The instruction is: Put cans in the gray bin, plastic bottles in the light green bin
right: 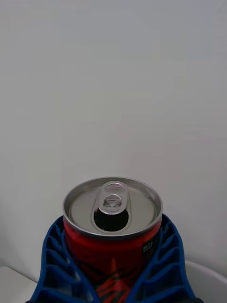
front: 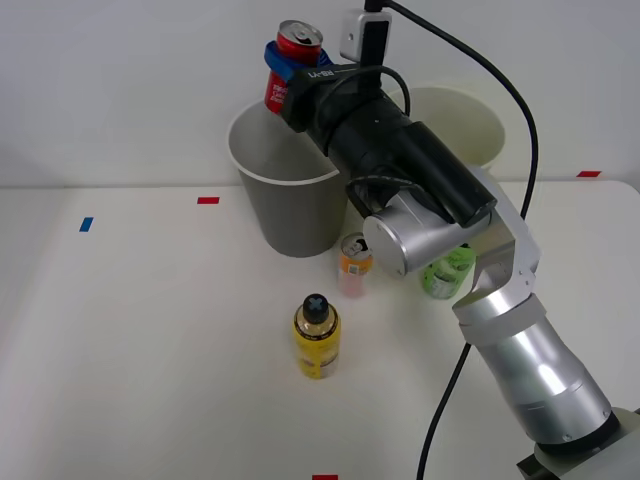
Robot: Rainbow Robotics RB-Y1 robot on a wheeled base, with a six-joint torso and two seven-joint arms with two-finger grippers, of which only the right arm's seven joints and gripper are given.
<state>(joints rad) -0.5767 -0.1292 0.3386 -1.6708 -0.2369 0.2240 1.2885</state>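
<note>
The short red metal can with the silver pull-tab top [front: 294, 62] is hanging in the air above the back rim of the tall tapered gray plastic bin with the white rim [front: 285, 205], tilted slightly. In the wrist view the same can [right: 112, 236] is showing its opened mouth and tab, with the blue ribbed fingers [right: 54, 265] wrapping both of its sides. The right gripper [front: 283, 62] is clamping firmly on the can, its fingers pressing against the red wall.

The gray bin is standing upright on the white table [front: 130, 340], its pale inside showing. Behind the black forearm, the pale-rimmed mouth of the yellow-green plastic bin [front: 460, 125] is peeking out, just beside the gray one.

In front of the gray bin, the slimmer orange and pale pink can [front: 354, 264] is standing upright on the table. Near it, partly hidden by the silver arm joint, the bright green bottle [front: 446, 272] is sitting. Closer to the camera, well apart from the bins, the stubby yellow-labelled bottle with the black cap [front: 316, 335] is standing upright.
</note>
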